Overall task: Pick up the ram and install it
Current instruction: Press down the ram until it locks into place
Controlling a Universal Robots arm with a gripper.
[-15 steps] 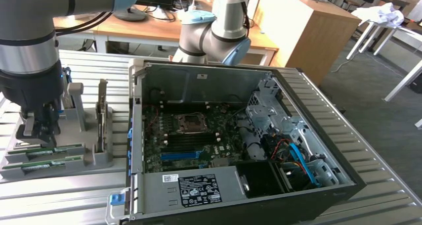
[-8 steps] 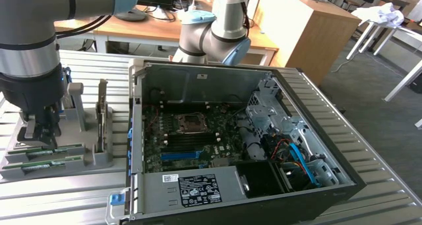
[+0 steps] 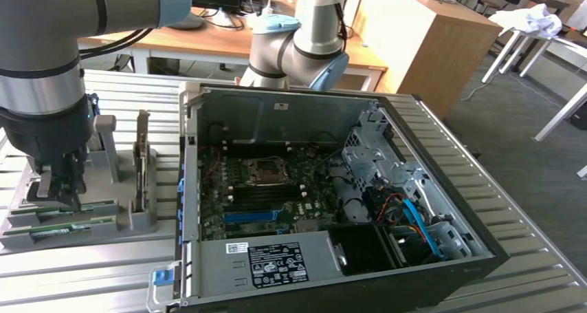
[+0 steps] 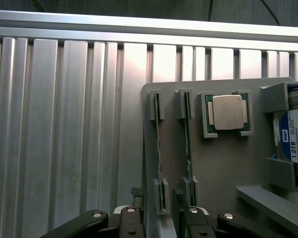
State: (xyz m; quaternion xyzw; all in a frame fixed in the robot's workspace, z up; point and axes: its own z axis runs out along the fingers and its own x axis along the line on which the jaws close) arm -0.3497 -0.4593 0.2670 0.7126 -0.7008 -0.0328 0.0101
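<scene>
Two green ram sticks stand on edge in slots of a grey holder [image 4: 223, 168]. My gripper [image 4: 157, 194] is open and straddles the near end of one ram stick [image 4: 158, 144], one dark fingertip [image 4: 136, 192] on each side, with a small gap to the board. The other ram stick [image 4: 189, 144] runs parallel just beside it. In the exterior view the gripper [image 3: 57, 189] hangs straight down over the ram sticks [image 3: 69, 208] at the exterior view's left. The open computer case [image 3: 440, 182] lies to the right, with the motherboard's memory slots [image 3: 266, 195] exposed.
On the holder also sit a processor chip [image 4: 228, 113] and a hard drive with a blue-white label [image 4: 297, 141]. A tall grey card [image 3: 142, 158] stands upright between the gripper and the case wall [image 3: 188, 175]. The ribbed metal table [image 4: 64, 139] spreads around the holder.
</scene>
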